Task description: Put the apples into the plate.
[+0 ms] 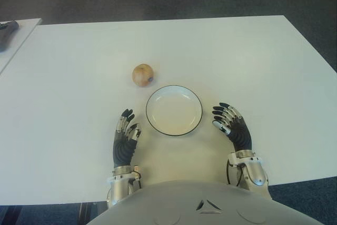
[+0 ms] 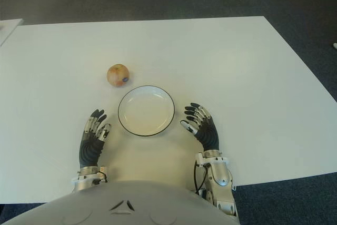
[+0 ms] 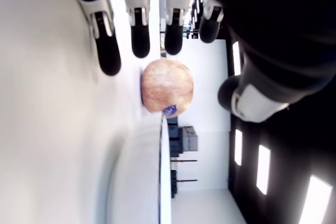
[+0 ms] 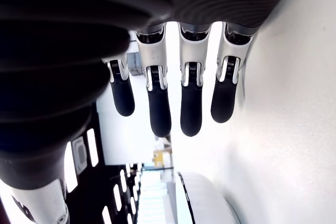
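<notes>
White table (image 1: pixel 253 56) spans almost the full eye view; far edge runs along the top against dark floor, right edge slants down to the near right corner, near edge sits just ahead of the robot's torso. Wide bare surface on the far half and on both outer sides. A second table's corner shows at far left with a dark object (image 1: pixel 7 31) on it, separated from the main table by a narrow gap. Plate (image 1: pixel 174 110) is centred near the robot, white with a dark rim, nothing in it. One apple (image 1: pixel 142 74) sits on the table just beyond the plate's far-left rim, close but not touching as far as I can tell. Apple is roughly round, no clear long axis; small blue sticker faces the plate side, stem direction not readable. Left hand (image 1: pixel 125 138) shows left of the plate, fingers straight and spread, holding nothing; apple is ahead of its fingertips. Right hand (image 1: pixel 233 125) shows right of the plate, fingers extended and apart, holding nothing.
</notes>
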